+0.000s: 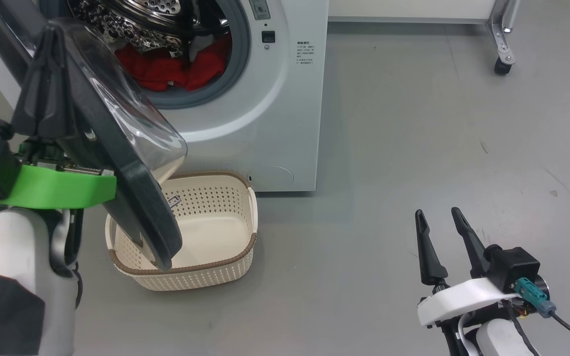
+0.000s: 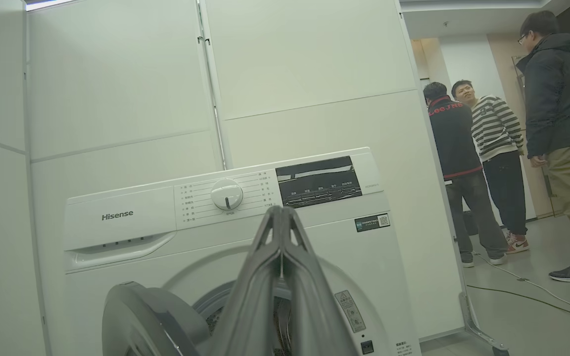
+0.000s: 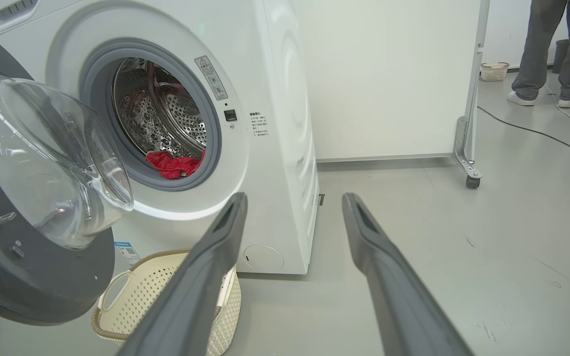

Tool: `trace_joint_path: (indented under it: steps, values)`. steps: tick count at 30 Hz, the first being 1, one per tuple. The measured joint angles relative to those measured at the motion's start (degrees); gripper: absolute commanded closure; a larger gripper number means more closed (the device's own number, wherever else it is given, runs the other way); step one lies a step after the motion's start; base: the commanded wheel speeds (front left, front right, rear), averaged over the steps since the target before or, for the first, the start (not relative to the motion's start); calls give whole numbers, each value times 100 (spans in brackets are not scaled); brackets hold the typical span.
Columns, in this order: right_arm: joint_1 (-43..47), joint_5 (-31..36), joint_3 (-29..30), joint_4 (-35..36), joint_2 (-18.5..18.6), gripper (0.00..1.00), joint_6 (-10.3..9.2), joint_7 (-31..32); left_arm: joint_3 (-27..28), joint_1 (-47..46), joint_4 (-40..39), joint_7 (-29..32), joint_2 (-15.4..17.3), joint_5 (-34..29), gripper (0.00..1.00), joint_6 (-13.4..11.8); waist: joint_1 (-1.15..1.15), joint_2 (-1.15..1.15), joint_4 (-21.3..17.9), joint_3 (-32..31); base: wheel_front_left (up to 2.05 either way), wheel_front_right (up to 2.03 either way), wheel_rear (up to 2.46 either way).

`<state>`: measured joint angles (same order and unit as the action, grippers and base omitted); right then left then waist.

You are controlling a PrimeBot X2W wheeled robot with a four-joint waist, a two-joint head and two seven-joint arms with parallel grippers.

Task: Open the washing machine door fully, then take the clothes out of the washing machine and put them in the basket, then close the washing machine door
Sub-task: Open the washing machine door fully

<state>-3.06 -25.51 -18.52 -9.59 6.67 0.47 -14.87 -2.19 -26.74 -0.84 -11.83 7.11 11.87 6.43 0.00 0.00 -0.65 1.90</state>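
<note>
Our left fingers (image 2: 260,277) are pressed flat together with nothing between them, raised beside the upper edge of the washing machine door (image 1: 139,198). Whether they touch its black rim we cannot tell. Our right fingers (image 1: 426,247) stand spread wide and empty, low over the bare floor, well apart from the machine.

The door hangs partly swung out on our left, its glass bowl facing the drum. Its lower rim crosses above the basket (image 1: 206,269), which sits on the floor just in front of the washing machine (image 1: 275,123). The clothes (image 1: 166,71), red with a scrap of white, lie heaped in the bottom of the steel drum.

By our reading the door is not yet fully open, so that comes first. To do it well we would lay the closed fingers against the rim, not the glass. We would then follow the hinge's arc in one smooth sweep until the mouth is clear, keeping the wrist off the basket below. The right arm should have an open path to the drum once the door is aside.
</note>
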Motion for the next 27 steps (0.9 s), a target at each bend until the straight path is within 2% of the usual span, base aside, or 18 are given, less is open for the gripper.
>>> trace_joint_path:
  steps: [7, 16, 27]
  values:
    - [1, 5, 24, -8, -32, 0, 48, 0, -538, -30, 73, 302, -76, 26, 100, 45, 0, 0, -26, 39, 0, 0, 0]
    - [1, 65, 53, -32, -88, 0, 100, 0, -1113, 211, 548, 693, -265, 323, 100, 48, 0, 0, -65, 114, 0, 0, 0]
    - [0, 105, 133, -74, -127, 0, 149, 0, -1385, 691, 1183, 1058, -293, 606, 100, 51, 0, 0, -104, 196, 0, 0, 0]
